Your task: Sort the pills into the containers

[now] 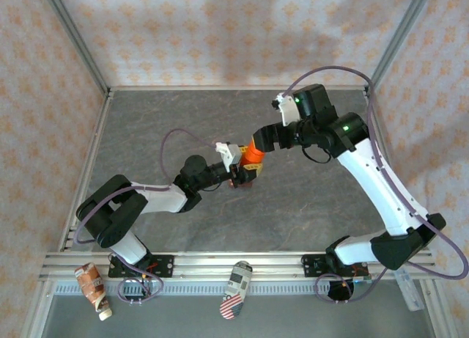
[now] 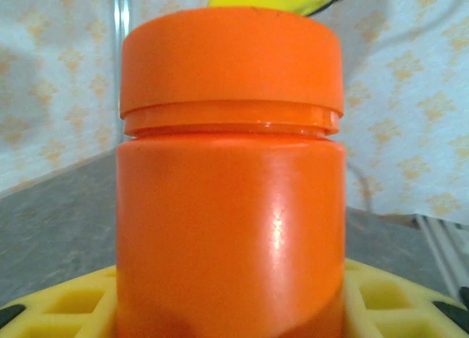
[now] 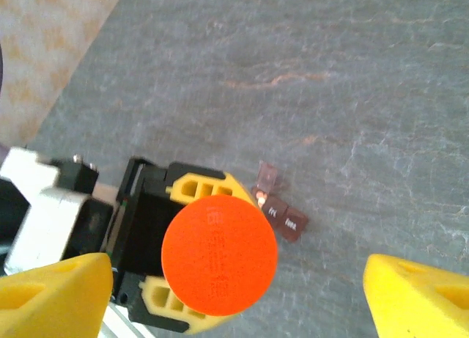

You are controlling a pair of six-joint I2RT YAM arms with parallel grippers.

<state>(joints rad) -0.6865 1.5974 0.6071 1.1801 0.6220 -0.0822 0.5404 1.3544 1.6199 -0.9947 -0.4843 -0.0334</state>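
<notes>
My left gripper (image 1: 242, 175) is shut on an upright bright orange bottle (image 2: 231, 206) with its cap on, its yellow fingers (image 3: 201, 188) clamping the body from both sides. The right gripper (image 1: 262, 143) hovers just above the orange cap (image 3: 219, 254), open wide, with its yellow fingertips (image 3: 419, 294) well apart on either side and touching nothing. On the table beside the bottle lies the container (image 3: 286, 217), a small dark reddish-brown box of compartments in a row. Its end lid stands up, and a few pale pills (image 3: 261, 199) show inside.
Grey stone-patterned table (image 3: 330, 74) stretches far and right of the box. Patterned walls and a metal frame (image 1: 88, 59) enclose the workspace. A crumpled tube (image 1: 94, 288) and a patterned pouch (image 1: 236, 288) lie on the front rail near the arm bases.
</notes>
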